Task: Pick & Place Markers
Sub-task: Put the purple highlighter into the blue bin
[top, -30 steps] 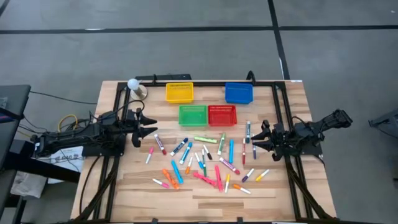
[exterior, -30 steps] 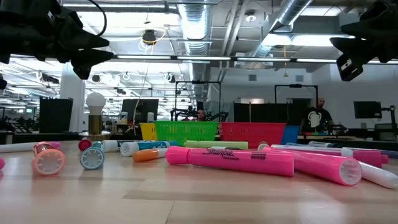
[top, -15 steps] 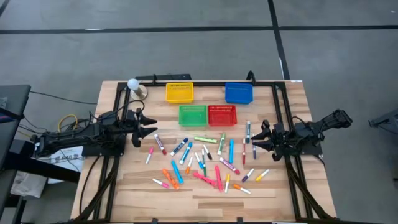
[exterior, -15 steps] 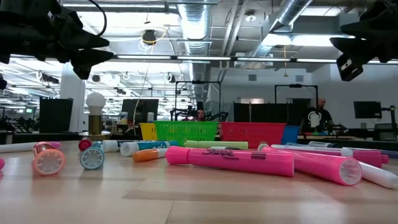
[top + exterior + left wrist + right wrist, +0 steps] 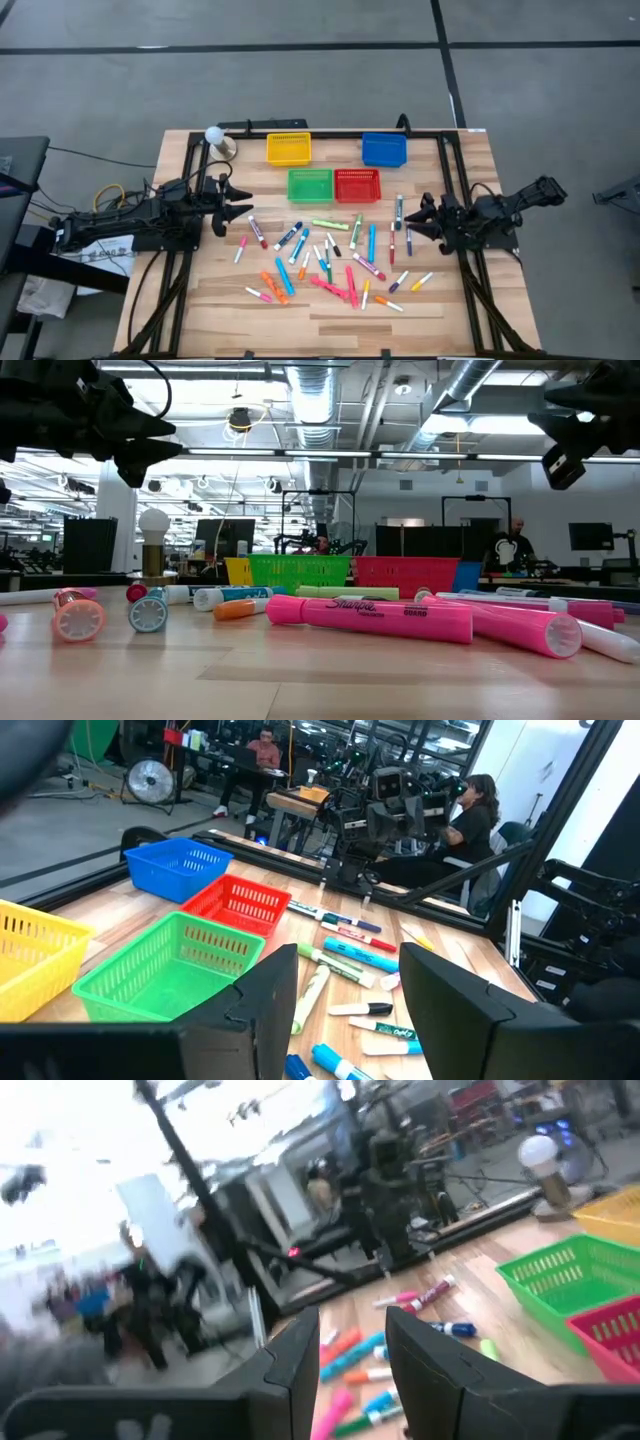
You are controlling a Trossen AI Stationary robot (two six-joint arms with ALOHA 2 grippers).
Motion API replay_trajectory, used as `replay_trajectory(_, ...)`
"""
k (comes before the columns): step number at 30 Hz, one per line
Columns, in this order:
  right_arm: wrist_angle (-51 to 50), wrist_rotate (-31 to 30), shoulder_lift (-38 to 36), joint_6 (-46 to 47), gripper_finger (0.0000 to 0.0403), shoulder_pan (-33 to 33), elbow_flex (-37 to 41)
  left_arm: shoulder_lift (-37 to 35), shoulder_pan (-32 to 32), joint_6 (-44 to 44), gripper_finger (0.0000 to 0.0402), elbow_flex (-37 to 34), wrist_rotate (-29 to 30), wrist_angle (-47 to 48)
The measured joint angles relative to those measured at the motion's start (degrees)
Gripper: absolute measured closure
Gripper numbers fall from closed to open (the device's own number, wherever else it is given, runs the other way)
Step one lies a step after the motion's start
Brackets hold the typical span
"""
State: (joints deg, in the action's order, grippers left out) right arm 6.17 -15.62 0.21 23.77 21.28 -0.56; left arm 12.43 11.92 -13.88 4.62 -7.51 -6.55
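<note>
Your left gripper hangs above the table's left edge and your right gripper above its right edge, probably so both can reach in from their own sides. Both stand partly open and hold nothing. The markers lie scattered flat in the middle, between the two grippers and just in front of the green basket and red basket. They are short, thin pens in pink, orange, blue, green and white, pointing in many directions.
</note>
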Motion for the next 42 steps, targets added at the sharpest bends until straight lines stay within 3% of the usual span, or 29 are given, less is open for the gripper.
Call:
replay_trajectory(3, 2.28, 0.75, 0.18, 4.41, 0.0294, -0.51, -0.45, 0.00, 0.02, -0.10, 0.0225, 0.00, 0.00, -0.09)
replay_trajectory(7, 5.21, 6.25, 1.94, 4.72, 0.0294, 0.25, -3.47, 0.00, 0.01, -0.10, 0.0225, 0.00, 0.00, -0.35)
replay_trajectory(12, 1.38, 6.98, 9.19, 1.52, 0.0294, 2.71, -11.83, 0.00, 0.01, -0.12, 0.0225, 0.00, 0.00, -0.50)
replay_trajectory(15, -8.73, 7.13, 16.44, -0.43, 0.0294, 4.20, -19.38, 0.00, 0.02, -0.12, 0.0225, 0.00, 0.00, -0.81)
replay_trajectory(20, -34.87, 8.82, 31.02, -0.67, 0.0294, 5.95, -32.88, 0.00, 0.00, -0.12, 0.0225, 0.00, 0.00, -1.07)
replay_trajectory(24, -48.48, 10.27, 40.75, -0.42, 0.0294, 6.69, -39.38, 0.00, 0.00, -0.12, 0.0225, 0.00, 0.00, -1.26)
replay_trajectory(32, -52.86, 15.41, 52.38, -4.37, 0.0294, 7.23, -41.51, 0.00, 0.01, -0.12, 0.0225, 0.00, 0.00, -1.46)
replay_trajectory(42, -54.12, 26.19, 59.74, -2.76, 0.0294, 7.23, -41.51, 0.00, 0.02, -0.12, 0.0225, 0.00, 0.00, -1.51)
